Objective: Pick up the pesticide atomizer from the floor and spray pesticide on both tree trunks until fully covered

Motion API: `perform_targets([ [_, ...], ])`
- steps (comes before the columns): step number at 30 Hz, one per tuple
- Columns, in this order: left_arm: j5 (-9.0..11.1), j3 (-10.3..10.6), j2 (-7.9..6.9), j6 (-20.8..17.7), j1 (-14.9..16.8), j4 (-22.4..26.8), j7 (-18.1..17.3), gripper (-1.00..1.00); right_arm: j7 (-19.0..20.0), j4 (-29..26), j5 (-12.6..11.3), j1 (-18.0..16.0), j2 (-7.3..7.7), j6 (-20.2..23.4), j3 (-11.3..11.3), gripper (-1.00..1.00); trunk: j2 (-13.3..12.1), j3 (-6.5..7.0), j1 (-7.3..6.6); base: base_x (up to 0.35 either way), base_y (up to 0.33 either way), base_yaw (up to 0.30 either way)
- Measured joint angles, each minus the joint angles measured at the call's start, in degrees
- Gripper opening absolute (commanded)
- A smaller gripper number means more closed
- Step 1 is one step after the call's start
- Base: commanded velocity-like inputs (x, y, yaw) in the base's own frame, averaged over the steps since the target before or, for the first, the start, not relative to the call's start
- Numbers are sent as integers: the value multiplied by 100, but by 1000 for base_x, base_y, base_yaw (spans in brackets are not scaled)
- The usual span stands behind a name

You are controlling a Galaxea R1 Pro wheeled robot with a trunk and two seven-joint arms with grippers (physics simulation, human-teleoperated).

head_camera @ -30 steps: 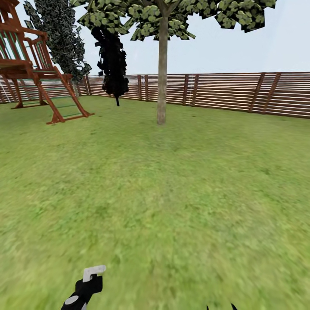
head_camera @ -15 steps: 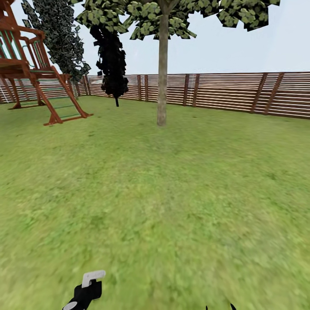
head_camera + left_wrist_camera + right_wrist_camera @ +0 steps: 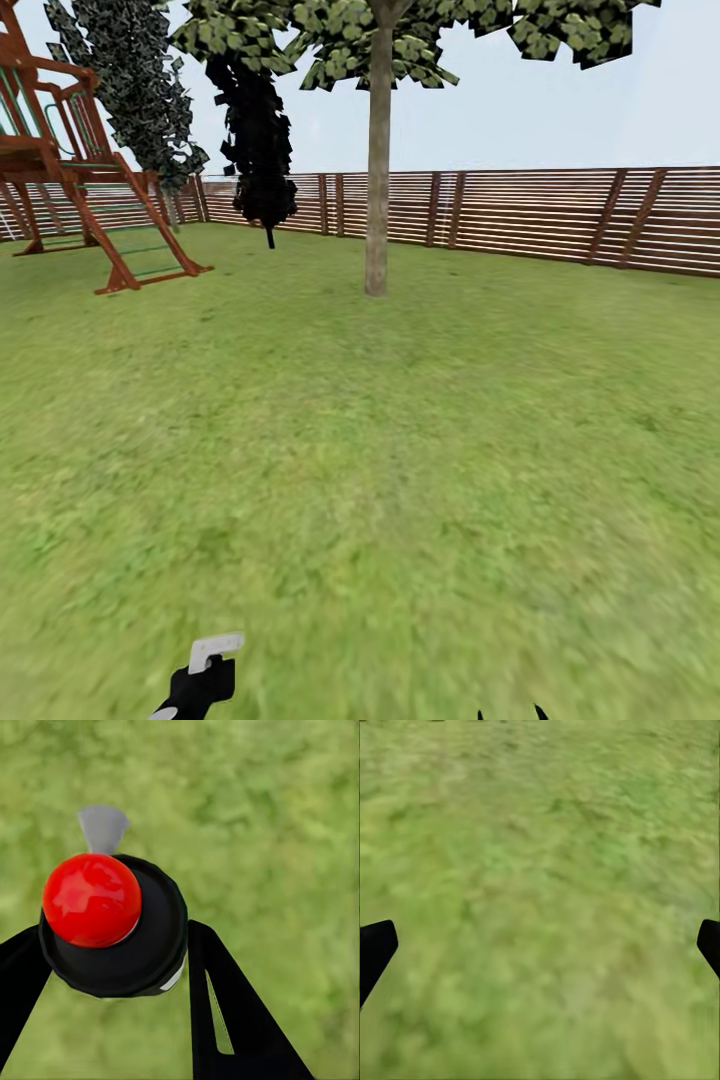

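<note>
Two sets of jaws are mine, and each does its own thing. My left jaws [image 3: 112,967] are pinching the pesticide atomizer [image 3: 112,926], one black finger [image 3: 225,1020] on each side of its round dark body. It has a shiny red ball on top and a small grey-white spout sticking out past it. From my head I see the same sprayer [image 3: 205,675] low down in front of me, with its white part pointing up and away.

My right jaws [image 3: 540,945] are spread wide with nothing between them. I see just their two black tips [image 3: 375,949] at the far sides, over green grass.

Under both jaws is the lawn [image 3: 400,480], green and a bit blurry. Far ahead of the jaws stands a tree [image 3: 378,150] with a straight pale trunk [image 3: 377,200] and green leaves on top. Behind it runs a brown slat fence [image 3: 540,215]. Off to the left of the tree are a dark tree [image 3: 255,140], a speckled one [image 3: 135,90], and a red wooden play frame [image 3: 70,170].
</note>
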State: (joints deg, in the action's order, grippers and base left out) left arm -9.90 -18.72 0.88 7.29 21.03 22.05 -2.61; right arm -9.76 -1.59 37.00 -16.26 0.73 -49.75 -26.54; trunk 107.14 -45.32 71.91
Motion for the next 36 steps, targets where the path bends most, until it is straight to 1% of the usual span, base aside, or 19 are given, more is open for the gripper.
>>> perform_targets([
  [36, -3, 6, 9, -8, -11, -17, 5, -100, 0, 1, 0, 0, -1, 0, 0, 100, 0, 0, 0, 338, 0, 0],
])
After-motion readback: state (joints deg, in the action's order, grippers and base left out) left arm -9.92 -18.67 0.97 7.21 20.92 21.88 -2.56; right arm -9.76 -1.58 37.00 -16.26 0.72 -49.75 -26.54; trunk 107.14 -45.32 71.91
